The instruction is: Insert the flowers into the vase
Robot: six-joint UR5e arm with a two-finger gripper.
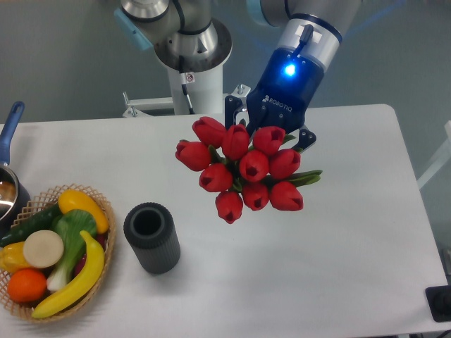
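Note:
The flowers [243, 169], a tight bunch of glossy red tulip buds with green leaves, hang in the air over the middle of the white table [338, 232]. My gripper [271, 127] is shut on their stems from behind; the buds hide the fingertips and stems. The buds face the camera, tilted toward the front left. The vase [151, 237], a dark ribbed cylinder with an open round mouth, stands upright on the table to the lower left of the bunch, well apart from it.
A wicker basket [53, 250] of plastic fruit and vegetables stands at the left front, close to the vase. A pot with a blue handle [8, 172] sits at the far left edge. The robot base [189, 56] is at the back.

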